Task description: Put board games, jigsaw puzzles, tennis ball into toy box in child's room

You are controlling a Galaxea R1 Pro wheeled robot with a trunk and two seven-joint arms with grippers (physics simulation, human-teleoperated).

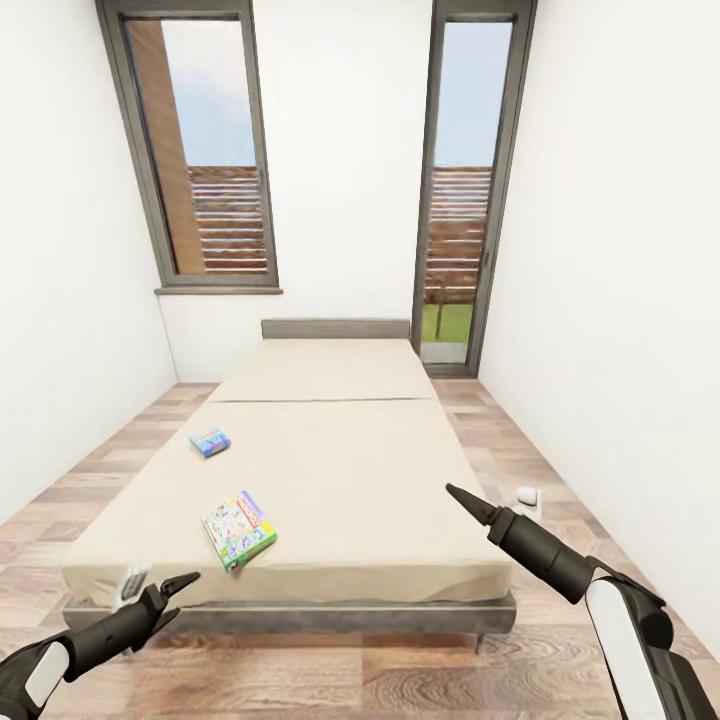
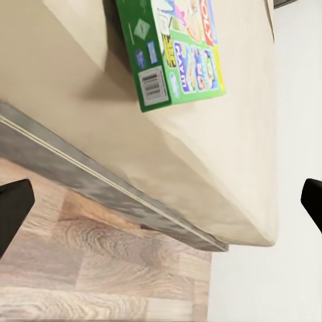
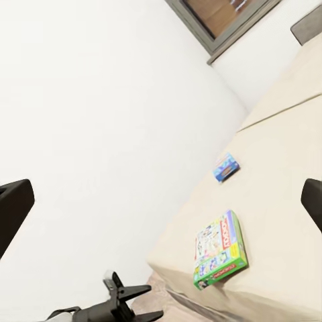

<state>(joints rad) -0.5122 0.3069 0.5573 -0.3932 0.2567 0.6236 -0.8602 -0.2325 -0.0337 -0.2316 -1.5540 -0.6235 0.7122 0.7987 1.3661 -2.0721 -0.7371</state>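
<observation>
Two board games are lying on the bed [image 1: 340, 470]: the white-green board game [image 1: 239, 529] near the foot edge by the left corner, and the small blue board game [image 1: 210, 441] near the left edge, well apart, with nothing covering them. The left gripper [image 1: 165, 597] is hovering open at the foot corner; the right gripper [image 1: 470, 505] is hanging open over the right edge. White walls, two dark-framed windows [image 1: 195, 150] and wood-plank floor [image 1: 400, 680] are surrounding the bed.

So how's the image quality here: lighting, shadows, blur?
Head view: flat, even light, wide-angle lean in the windows, sharp. Left wrist view: white-green board game casts a soft shadow on the bed; print slightly blurred. Right wrist view: wall washed out, no glare.
</observation>
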